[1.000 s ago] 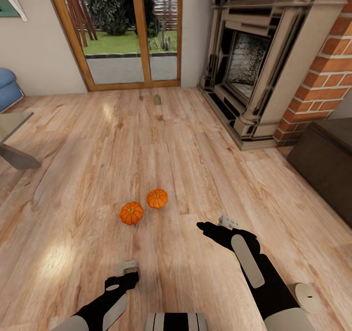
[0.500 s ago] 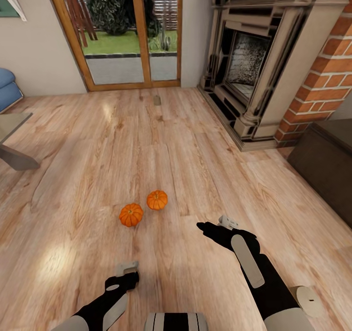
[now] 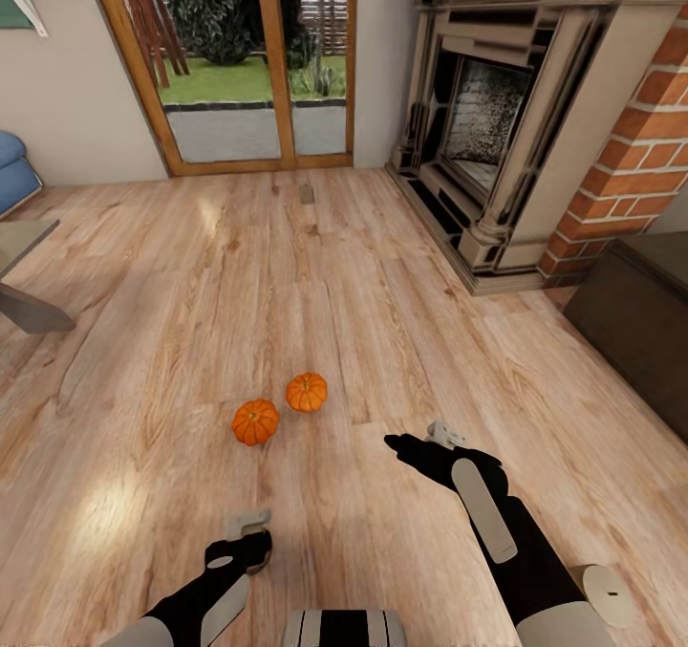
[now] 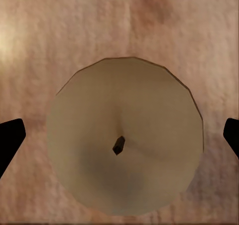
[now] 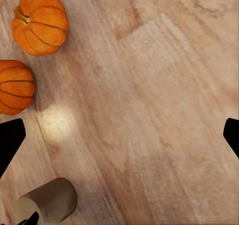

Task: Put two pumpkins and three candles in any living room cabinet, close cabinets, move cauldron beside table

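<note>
Two orange pumpkins sit side by side on the wood floor, ahead of both arms; they also show as pumpkins in the right wrist view. My left gripper hangs straight over a beige candle standing on the floor, jaws wide apart on either side of it and not touching. That candle stands near the pumpkins. My right gripper is open over bare floor to the right of the pumpkins. Another candle stands far off near the glass door. The dark-brown cabinet is at the right.
A fireplace with a brick column fills the far right. A glass table's corner and a blue sofa are at the left edge. Wood-framed glass doors close the far wall.
The whole picture has shifted slightly, so the camera moved a little. Both arms hold the same pose and the pumpkins lie where they were.
</note>
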